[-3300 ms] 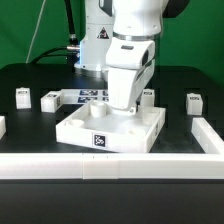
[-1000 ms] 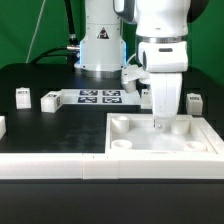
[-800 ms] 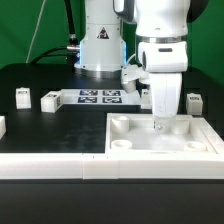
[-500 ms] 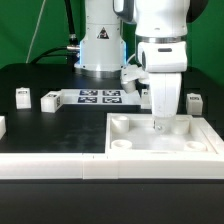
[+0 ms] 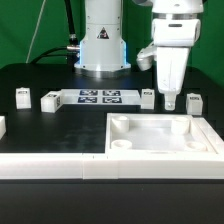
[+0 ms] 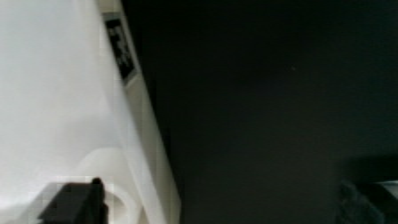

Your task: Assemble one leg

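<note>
Up goes the gripper off the panel, open and empty; next it can grab a leg.

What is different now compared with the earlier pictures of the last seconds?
The gripper lifted off the white panel, going up and toward the exterior view's right; it is now open and empty. Before that, the panel had gone from the middle to the corner on that side. The legs and the marker board stayed put.
</note>
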{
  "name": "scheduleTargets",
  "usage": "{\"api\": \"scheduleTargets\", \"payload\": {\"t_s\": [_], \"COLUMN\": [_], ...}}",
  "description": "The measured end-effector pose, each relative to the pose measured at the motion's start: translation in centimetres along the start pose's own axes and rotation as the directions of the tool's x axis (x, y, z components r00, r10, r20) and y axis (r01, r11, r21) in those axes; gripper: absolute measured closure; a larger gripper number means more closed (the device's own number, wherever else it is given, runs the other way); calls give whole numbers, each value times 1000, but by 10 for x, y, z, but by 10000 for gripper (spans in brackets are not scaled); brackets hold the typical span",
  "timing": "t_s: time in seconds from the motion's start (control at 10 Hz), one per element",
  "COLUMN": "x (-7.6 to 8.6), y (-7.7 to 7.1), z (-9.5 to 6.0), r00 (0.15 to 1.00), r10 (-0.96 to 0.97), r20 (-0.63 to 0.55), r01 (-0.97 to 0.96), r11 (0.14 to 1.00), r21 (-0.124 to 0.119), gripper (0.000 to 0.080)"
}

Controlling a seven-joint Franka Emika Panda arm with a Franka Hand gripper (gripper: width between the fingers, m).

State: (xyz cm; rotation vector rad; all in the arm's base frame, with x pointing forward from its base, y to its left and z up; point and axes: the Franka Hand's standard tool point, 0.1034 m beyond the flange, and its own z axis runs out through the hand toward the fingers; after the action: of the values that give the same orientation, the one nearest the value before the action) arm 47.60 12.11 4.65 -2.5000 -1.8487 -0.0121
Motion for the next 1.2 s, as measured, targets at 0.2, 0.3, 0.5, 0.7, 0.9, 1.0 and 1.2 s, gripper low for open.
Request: {"api": "scheduleTargets", "payload": {"t_s": [0.2,0.3,0.5,0.7,0.9,1.0,1.2], "x": [-2,-2,-2,-4,10,18,36], "y": [1,1,0,-17,-35,-43,-55], "z": [1,1,1,2,5,6,7], "r00": [1000,996,967,832,670,566,360], "r10": [13,86,256,554,742,824,933], "r20": [0,-1,0,-10,4,9,22], "r01": [-13,-86,-256,-554,-742,-824,-932], "r11": [1000,996,967,832,670,565,359], "r21": [1,2,4,13,24,31,42], "gripper": [150,150,150,150,150,150,150]}}
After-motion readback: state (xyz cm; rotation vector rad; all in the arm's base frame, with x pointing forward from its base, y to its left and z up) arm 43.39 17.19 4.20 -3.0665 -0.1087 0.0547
